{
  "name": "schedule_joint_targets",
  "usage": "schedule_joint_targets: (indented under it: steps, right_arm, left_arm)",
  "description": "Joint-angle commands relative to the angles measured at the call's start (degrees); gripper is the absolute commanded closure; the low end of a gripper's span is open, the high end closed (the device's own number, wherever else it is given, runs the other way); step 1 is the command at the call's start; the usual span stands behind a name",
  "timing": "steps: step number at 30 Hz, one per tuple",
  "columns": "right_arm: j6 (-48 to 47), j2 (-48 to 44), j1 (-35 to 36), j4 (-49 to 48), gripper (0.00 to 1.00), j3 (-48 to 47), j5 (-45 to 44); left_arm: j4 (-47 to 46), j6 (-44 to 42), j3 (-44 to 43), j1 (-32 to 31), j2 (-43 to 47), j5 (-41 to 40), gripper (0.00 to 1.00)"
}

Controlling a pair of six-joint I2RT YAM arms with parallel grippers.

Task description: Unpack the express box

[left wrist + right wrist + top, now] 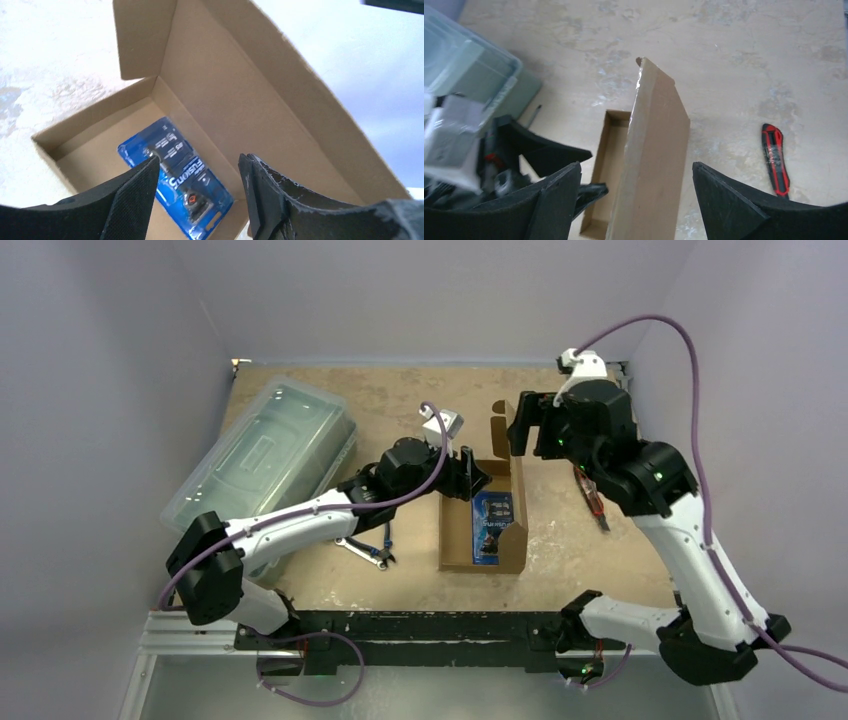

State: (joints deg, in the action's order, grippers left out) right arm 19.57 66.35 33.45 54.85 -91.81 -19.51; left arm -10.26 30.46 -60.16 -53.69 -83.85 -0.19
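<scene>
Your table (400,400) has a mottled beige, stone-like top under soft, even light. Beyond the table's far edge you see a plain pale back wall (430,300). A left wall (90,390) and a right wall (760,390) of the same pale tint close in on the table's sides. Along its near edge runs a black rail (420,625) on a grey metal frame (150,640).

Express box (456,535): plain brown cardboard, looked matt, faintly fibrous; cut edges paler. Blue card package (180,172) in it: printed card under clear plastic, was glossy, caught glare. Desk (570,550): beige mottled, stone-like, smooth, dull sheen. Bin (262,450), far left: translucent greenish plastic, smooth, shone. Cutter (775,159), right: red-black plastic, glossy. Left claw (199,162) pads (135,195): black, matt, finely grained. Right claw (635,167): same. Arm shells (300,515): white smooth plastic.
</scene>
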Motion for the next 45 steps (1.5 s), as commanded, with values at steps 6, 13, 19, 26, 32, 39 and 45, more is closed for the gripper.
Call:
schedule_joint_targets:
  steps: [6,13,19,26,32,39,45]
  right_arm:
    - [9.89,-5.61,3.36,-3.53,0.24,1.23,12.83]
    - [14.82,0.21,17.65,-7.64,0.25,3.49,2.61]
    - [23.74,14.66,25.83,3.36,0.27,-0.7,-14.14]
    - [31.86,18.94,27.69,1.87,0.32,13.47,-20.8]
    - [39.45,24.04,29.56,7.2,0.36,17.1,-24.56]
    - [41.18,23.07,29.01,3.97,0.44,24.48,-25.61]
    - [34.68,17.81,22.56,-8.06,0.46,32.48,-17.84]
  left_arm:
    - [7.31,-1.59,4.48,3.56,10.07,-9.64,0.36]
    - [15.24,-9.32,11.88,5.09,27.76,-10.38,0.28]
    - [17.71,-11.99,16.94,5.13,39.96,-12.21,0.27]
    - [17.4,-11.37,25.72,5.13,52.44,-17.2,0.23]
    - [20.28,-14.18,26.05,5.13,54.85,-20.23,0.22]
    - [16.66,-3.71,27.19,5.17,45.72,-16.38,0.24]
    - [6.64,8.0,29.59,5.13,34.52,-9.43,0.29]
